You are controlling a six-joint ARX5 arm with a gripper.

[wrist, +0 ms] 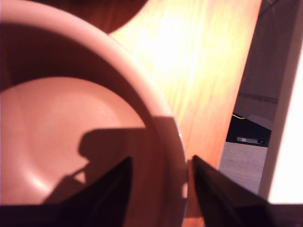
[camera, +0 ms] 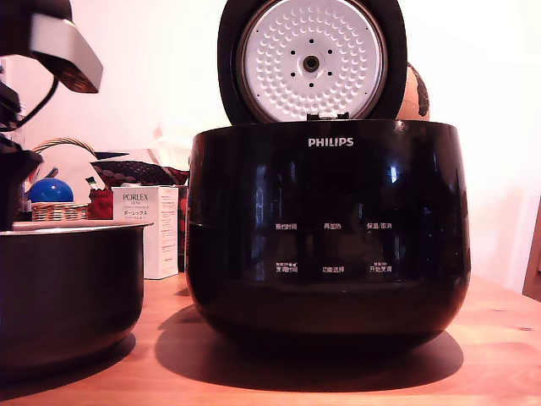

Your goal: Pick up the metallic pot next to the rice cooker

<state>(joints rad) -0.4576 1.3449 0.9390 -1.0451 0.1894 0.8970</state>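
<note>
Two jaws astride the metallic pot (wrist: 163,137) rim, seemingly untouching.

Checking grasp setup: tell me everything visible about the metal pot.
The pot is wide, round and dark with matte sides, a rounded bottom edge and a thin pale rim. It stands upright on the wooden table, at the exterior view's left of the rice cooker, apart from it. It looks empty inside. The open tool straddles its wall; contact is unclear.
</note>
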